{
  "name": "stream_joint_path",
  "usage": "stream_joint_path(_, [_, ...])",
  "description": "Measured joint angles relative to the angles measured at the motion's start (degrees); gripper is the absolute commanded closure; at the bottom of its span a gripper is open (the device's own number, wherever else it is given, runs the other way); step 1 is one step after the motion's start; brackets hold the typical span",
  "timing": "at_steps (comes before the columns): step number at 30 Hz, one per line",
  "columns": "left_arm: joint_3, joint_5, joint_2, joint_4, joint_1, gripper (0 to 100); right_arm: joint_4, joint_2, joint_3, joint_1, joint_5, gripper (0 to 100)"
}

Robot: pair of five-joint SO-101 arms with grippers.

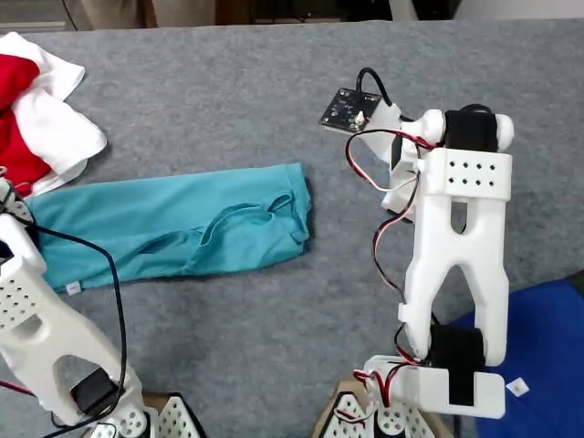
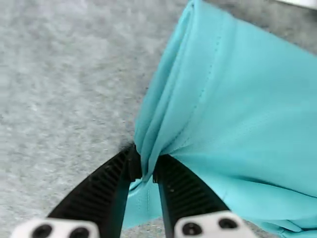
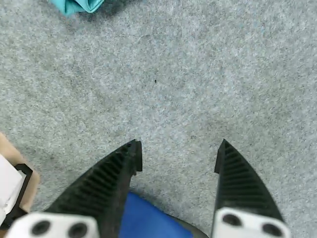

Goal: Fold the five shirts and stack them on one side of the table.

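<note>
High view, L to R: at the far-left back of the grey table [image 1: 228, 73] there's a red shirt [image 1: 16, 109] and a white shirt [image 1: 59, 132] crumpled together in one heap, unfolded afaict. Just in front of that heap the left arm [image 1: 36, 310] comes up from the front-left corner and ends at the left end of the teal shirt [image 1: 173, 228].

Left wrist view makes it obvious: left gripper [image 2: 147, 171] is clamped right on the teal shirt's [image 2: 237, 114] edge, w/ a bunched fold of fabric pinched between the two black fingers [image 2: 111, 181] and the rest of the cloth fanning out away from the tips.

The teal shirt is a long folded band running left-right across the left half of the table. Its neckline is showing toward the right end and there's a small white tag [image 1: 73, 288] at the front-left corner. It stops around mid-table, well apart from the other arm.

The right arm [image 1: 456, 246] sits right of centre. Right gripper [image 3: 178, 148] is spread wide w/ nothing in it, hanging over bare grey felt. A teal shirt [image 3: 79, 6] corner is off in the distance from it, and the blue shirt [image 3: 143, 218] is right under its base.

Blue shirt [image 1: 538, 356] lies at the front-right corner, partly under that arm.
</note>
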Motion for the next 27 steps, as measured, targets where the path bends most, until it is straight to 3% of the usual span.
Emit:
stream_joint_path(6, [2.7,2.0,-4.0,0.0,9.2,98,0.0,0.0,1.1,0.0,0.0,74.3])
stream_joint_path(13, [6.5,8.5,-14.8,0.1,29.5,98,-1.4,0.0,5.3,4.6,0.0,86.1])
stream_joint_path(21, [4.3,17.8,-18.1,0.1,52.4,98,-1.6,0.0,5.5,21.3,0.0,88.6])
stream_joint_path(27, [-2.1,20.5,-16.3,0.1,64.9,98,-1.6,0.0,6.3,34.7,0.0,88.6])
